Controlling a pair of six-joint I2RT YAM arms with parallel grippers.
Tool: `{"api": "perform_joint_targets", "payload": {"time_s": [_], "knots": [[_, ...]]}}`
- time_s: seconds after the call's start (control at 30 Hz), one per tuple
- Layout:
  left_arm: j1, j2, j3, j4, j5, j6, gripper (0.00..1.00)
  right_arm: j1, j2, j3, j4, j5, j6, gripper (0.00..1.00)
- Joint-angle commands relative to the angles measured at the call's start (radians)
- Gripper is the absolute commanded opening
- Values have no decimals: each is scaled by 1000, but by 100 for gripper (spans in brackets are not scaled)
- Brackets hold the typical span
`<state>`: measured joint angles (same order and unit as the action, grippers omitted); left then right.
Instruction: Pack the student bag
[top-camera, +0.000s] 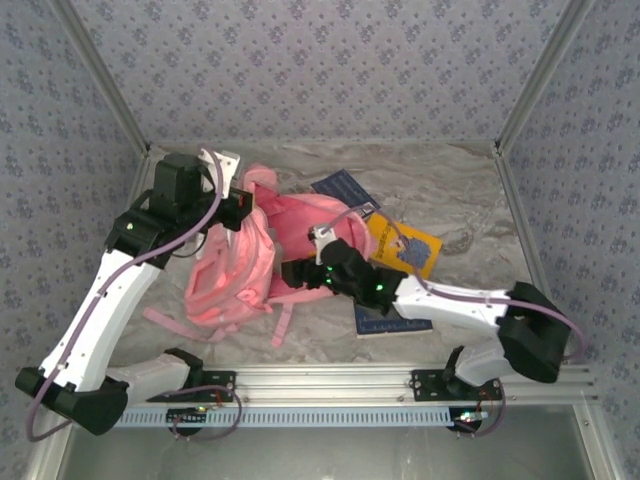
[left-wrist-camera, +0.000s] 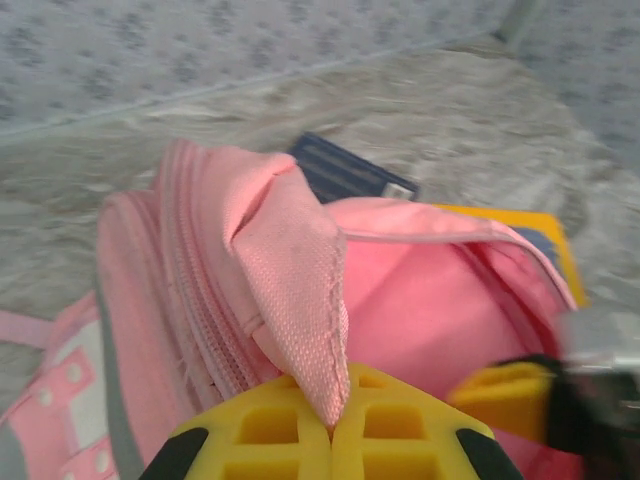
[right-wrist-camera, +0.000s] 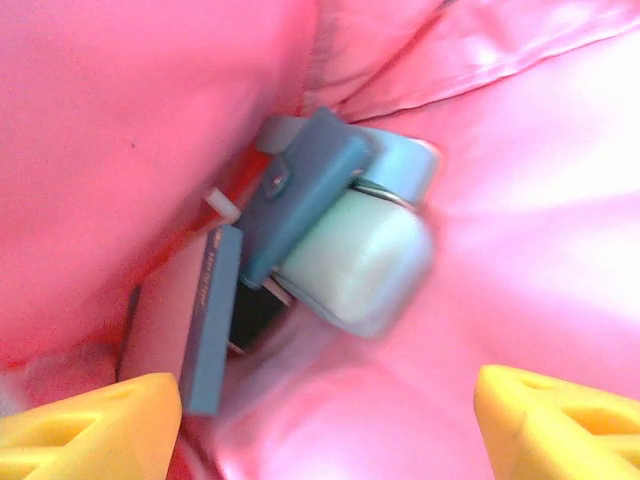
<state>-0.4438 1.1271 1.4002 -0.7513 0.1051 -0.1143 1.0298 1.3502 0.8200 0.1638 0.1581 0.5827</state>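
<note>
Right gripper (right-wrist-camera: 320, 425) stands wide open inside the student bag (top-camera: 235, 275), gripping nothing, with a blue and pale green object (right-wrist-camera: 350, 250) just ahead of its fingers. Left gripper (left-wrist-camera: 332, 425) is closed tight on a fold of the bag's opening. The bag lies mid-table, a yellow book (top-camera: 410, 248) just beside it.

Dark-blue bk (top-camera: 345, 187), yellow bk (top-camera: 408, 248), 2nd blue bk (top-camera: 376, 324) on table (top-camera: 470, 200).

student bag (left-wrist-camera: 295, 270) outside: coarse woven cloth, matt
bag lining (right-wrist-camera: 520, 210): smooth, glossy
left claw (left-wrist-camera: 331, 430): matt moulded plastic
</note>
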Motion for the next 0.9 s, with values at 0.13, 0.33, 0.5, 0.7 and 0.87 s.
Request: {"api": "perform_joint_targets", "payload": {"time_s": [0.13, 0.33, 0.5, 0.7, 0.87], "knots": [[19, 32, -4, 60, -244, 18, 0, -124, -217, -94, -168, 0, 14, 77], [-3, 103, -28, 60, -143, -36, 0, -237, -266, -55, -384, 13, 27, 75], [-71, 146, -109, 66, -87, -78, 0, -285, -253, 18, -695, 232, 93, 76], [-127, 160, -285, 189, 17, -179, 6, -423, -325, -103, -869, 169, 248, 79], [-162, 179, -356, 246, 38, -216, 35, -577, -400, -267, -855, 44, 268, 80]]}}
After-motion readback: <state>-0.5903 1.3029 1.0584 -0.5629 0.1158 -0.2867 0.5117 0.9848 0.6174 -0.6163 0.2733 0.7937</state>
